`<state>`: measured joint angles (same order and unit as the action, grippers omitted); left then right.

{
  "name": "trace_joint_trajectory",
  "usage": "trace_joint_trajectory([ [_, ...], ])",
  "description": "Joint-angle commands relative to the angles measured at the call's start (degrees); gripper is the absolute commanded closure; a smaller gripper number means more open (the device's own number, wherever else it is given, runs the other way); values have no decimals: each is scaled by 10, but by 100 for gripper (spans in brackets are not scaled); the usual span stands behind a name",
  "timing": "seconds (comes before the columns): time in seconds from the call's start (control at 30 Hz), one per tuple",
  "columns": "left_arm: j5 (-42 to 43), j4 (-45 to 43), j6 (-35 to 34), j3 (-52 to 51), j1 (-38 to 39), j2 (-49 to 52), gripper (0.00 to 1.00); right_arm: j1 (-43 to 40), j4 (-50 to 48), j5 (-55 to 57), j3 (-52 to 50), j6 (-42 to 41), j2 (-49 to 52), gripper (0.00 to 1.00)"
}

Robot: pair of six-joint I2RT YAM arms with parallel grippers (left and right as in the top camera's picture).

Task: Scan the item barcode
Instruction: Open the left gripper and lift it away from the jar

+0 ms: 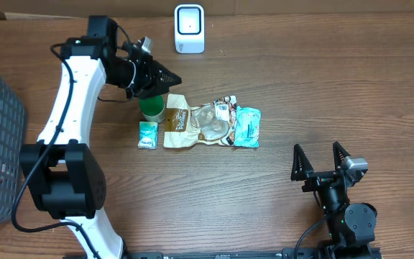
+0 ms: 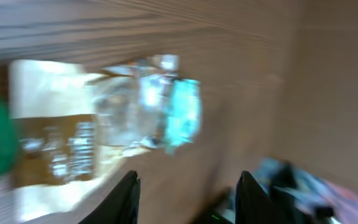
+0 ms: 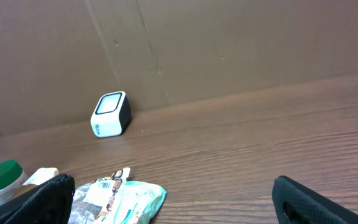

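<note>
Table (image 1: 336, 86): wood grain. Left fingers (image 1: 171, 77): partly apart, nothing between them; wrist view blurred. Right fingers (image 1: 302, 167): spread wide, empty. Brown pouch (image 1: 177, 121) near left fingers, green-lidded jar (image 1: 152, 108) just beside them. Scanner (image 1: 189, 29) near.

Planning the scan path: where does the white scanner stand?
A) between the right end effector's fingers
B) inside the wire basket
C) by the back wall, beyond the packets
C: the scanner stands upright near the cardboard wall, apart from the packets.
</note>
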<state>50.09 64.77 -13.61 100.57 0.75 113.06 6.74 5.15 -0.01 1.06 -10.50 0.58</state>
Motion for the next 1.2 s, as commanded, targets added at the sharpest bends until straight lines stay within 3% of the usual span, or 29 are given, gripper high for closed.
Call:
trace_joint_trajectory([
  [0.0,177,1,60,17,-10,-3,72,-3,-3,-1,-6,1,-4,0],
  [0.53,399,3,81,17,-11,-3,72,-3,-3,-1,-6,1,-4,0],
  [1.03,405,2,15,17,-11,-3,67,-3,-3,-1,-6,1,-4,0],
  [1.17,405,-14,-29,17,-12,-3,56,-3,-3,-1,-6,1,-4,0],
])
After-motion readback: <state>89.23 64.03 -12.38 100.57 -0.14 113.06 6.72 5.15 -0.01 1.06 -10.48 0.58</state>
